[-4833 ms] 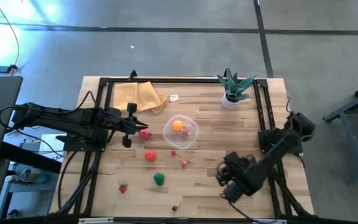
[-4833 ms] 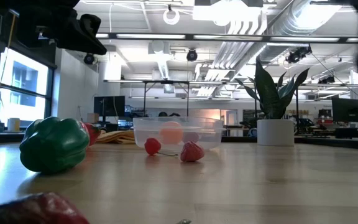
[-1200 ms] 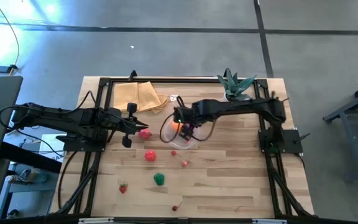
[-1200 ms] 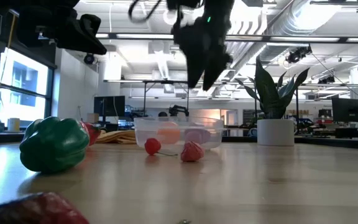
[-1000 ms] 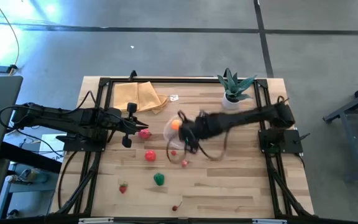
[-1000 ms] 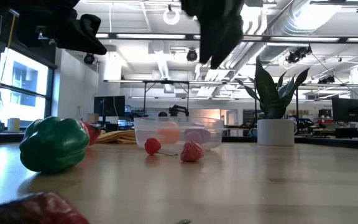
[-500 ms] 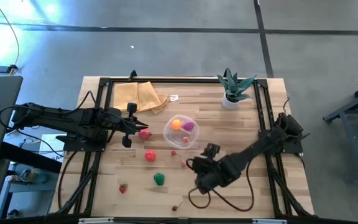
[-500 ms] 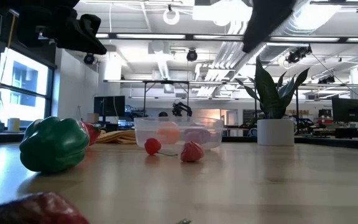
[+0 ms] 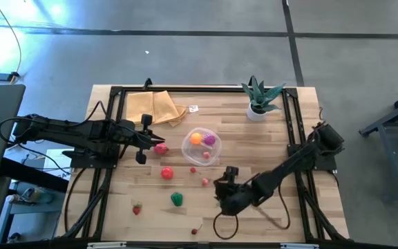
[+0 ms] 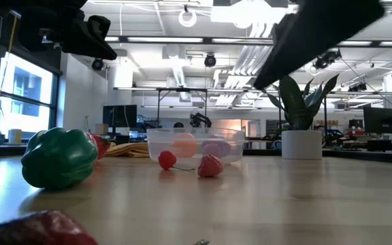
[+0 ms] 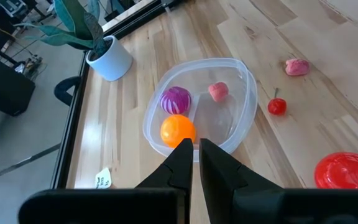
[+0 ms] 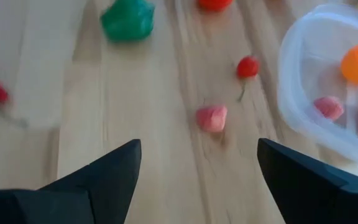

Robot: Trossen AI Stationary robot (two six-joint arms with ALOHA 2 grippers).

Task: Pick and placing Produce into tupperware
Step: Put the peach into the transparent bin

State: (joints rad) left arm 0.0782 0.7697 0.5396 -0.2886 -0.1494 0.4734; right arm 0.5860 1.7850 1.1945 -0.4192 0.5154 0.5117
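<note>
The wooden table holds everything. A yellow cloth lies at the far left corner, and a spiky plant in a white pot stands at the far right.

The left arm waits at the table's left side. Its left gripper has its fingers pressed together with nothing in them, pointing toward the bowl. The right arm reaches low across the near right part of the table. Its right gripper has its fingers spread wide apart and holds nothing, hanging above the pink piece.

The clear round bowl sits in the middle of the table. Inside it are an orange ball, a purple piece and a small pink piece.

Out on the table are a big red tomato, a green pepper, another red piece just beside the left gripper, a strawberry, a pink piece, a cherry near the bowl, and another cherry at the near edge.
</note>
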